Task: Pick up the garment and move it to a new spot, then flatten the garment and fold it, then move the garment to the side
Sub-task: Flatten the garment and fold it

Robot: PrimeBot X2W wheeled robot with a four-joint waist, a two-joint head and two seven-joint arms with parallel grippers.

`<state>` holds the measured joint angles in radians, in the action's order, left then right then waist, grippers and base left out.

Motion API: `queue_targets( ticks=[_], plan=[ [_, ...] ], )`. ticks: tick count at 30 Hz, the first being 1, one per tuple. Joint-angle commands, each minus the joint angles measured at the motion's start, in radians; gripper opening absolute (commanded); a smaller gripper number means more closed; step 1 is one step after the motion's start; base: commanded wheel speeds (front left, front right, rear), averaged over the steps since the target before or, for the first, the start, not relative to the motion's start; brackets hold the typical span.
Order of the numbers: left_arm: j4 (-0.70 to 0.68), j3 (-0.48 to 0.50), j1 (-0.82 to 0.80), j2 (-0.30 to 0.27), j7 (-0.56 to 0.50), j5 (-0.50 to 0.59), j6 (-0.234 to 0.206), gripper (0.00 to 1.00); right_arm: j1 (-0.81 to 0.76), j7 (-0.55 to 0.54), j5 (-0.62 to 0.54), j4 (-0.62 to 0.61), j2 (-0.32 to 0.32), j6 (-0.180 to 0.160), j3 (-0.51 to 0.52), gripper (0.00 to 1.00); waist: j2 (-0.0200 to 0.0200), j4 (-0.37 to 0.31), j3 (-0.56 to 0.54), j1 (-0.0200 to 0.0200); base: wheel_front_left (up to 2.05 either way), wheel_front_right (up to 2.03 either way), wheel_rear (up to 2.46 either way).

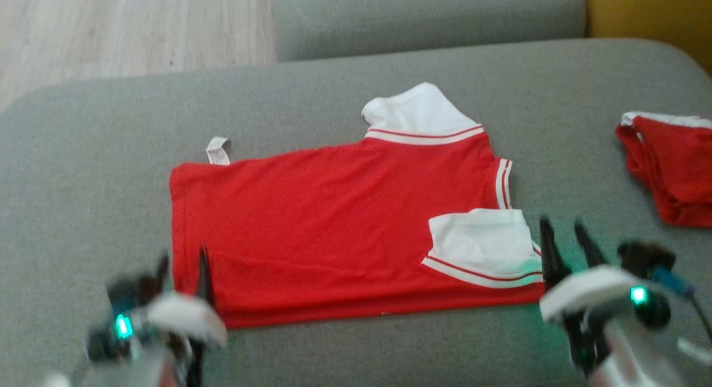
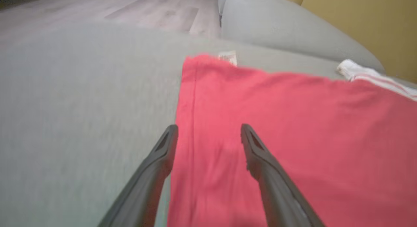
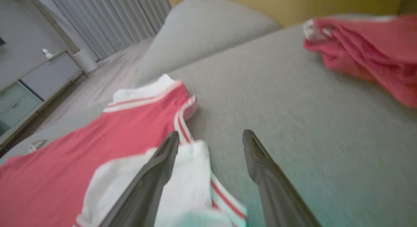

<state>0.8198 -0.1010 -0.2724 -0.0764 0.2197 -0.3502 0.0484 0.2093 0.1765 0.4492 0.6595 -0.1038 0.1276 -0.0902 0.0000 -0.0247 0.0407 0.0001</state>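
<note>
The garment (image 1: 345, 226) is a red shirt with white sleeves, lying folded and flat on the grey cushion (image 1: 83, 181). One white sleeve (image 1: 484, 245) is folded onto its front right corner, the other sticks out at the back. My left gripper (image 1: 183, 267) is open at the shirt's front left corner, one finger over grey fabric, the other over red cloth (image 2: 293, 132). My right gripper (image 1: 564, 237) is open just right of the folded sleeve (image 3: 182, 174), holding nothing. In both wrist views the fingers stand well apart.
A second red garment (image 1: 670, 164) lies bunched at the cushion's right edge. Another grey cushion (image 1: 428, 14) stands behind, with wooden floor (image 1: 111, 25) at the back left and a yellow surface (image 1: 656, 14) at the back right.
</note>
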Motion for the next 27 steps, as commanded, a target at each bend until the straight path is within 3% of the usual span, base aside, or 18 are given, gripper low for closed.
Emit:
queue_targets(
  ticks=[1,9,15,20,27],
  plan=[
    [-0.021,0.013,-0.147,-0.062,-0.032,0.018,0.014,1.00,0.091,-0.003,-0.023,-0.048,-0.007,0.003,-0.027,1.00,0.0000,0.001,0.040,-0.0001,0.00,0.00,0.00],
    [0.045,-0.008,-0.428,-0.183,-0.231,-0.008,0.069,1.00,0.260,-0.041,-0.058,-0.072,0.005,0.003,-0.067,1.00,0.0000,-0.027,0.154,-0.0001,0.00,0.00,0.00],
    [0.083,-0.035,-0.502,-0.206,-0.314,-0.048,0.080,1.00,0.302,-0.041,-0.046,-0.063,0.015,0.003,-0.113,1.00,0.0000,-0.042,0.207,-0.0001,0.00,0.00,0.00],
    [0.118,-0.048,-0.532,-0.230,-0.314,-0.061,0.081,1.00,0.326,-0.026,-0.026,-0.057,0.014,0.003,-0.135,1.00,0.0000,-0.051,0.252,-0.0001,0.00,0.00,0.00],
    [0.186,-0.080,-0.559,-0.233,-0.342,-0.040,0.063,1.00,0.373,-0.041,-0.006,-0.064,-0.027,0.003,-0.177,1.00,0.0000,-0.037,0.286,-0.0001,0.00,0.00,0.00]
  ],
)
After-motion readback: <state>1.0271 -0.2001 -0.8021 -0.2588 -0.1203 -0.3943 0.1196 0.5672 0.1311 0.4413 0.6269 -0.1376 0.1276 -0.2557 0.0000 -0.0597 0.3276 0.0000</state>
